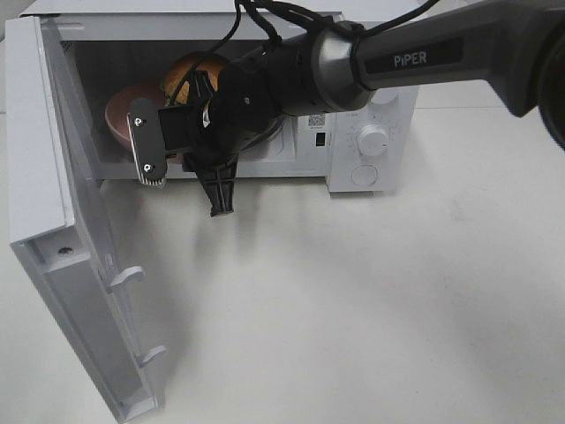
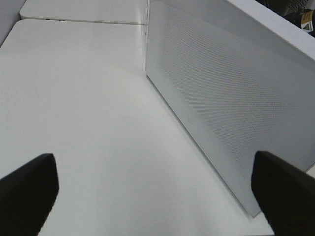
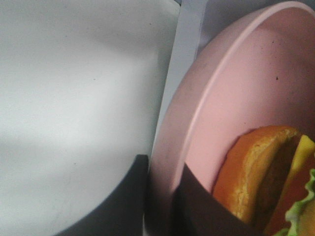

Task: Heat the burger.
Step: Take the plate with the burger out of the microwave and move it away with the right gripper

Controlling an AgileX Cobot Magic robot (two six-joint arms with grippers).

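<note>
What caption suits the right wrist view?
Right hand pinching the pink plate's rim, burger on it.

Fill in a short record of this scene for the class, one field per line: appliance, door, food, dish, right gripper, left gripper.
appliance: white microwave at the back of the white table
door: microwave door swung open
food: burger lying on the plate, in the cavity
dish: pink plate, at the cavity opening
right gripper: right gripper shut on the plate's rim, one finger on each side
left gripper: left gripper open, empty, over the table beside the door
</note>
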